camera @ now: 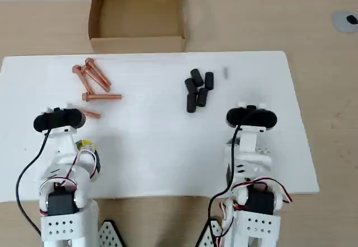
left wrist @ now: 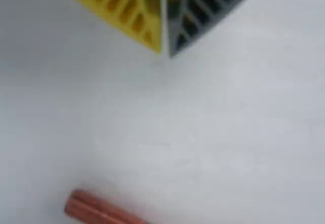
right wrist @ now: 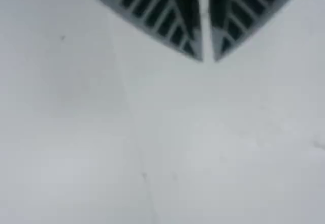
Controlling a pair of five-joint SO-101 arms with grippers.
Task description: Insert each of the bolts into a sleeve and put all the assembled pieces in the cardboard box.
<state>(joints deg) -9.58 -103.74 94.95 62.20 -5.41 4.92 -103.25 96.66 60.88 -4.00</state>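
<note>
Bolts [camera: 100, 96] near left claw [left wrist: 165, 51], sleeves [camera: 202, 97] near right claw [right wrist: 205, 57]; we see both claws closed, holding nothing.

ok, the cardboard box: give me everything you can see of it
The cardboard box is plain brown card, rectangular and open at the top, with its walls standing upright. Its far end is cut off by the edge of the high view. It sits on the wooden table just beyond the far edge of the white sheet, off centre toward the bolts' side. Whether it touches the sheet cannot be told. The bolts and sleeves lie out on the sheet, apart from it.
</note>
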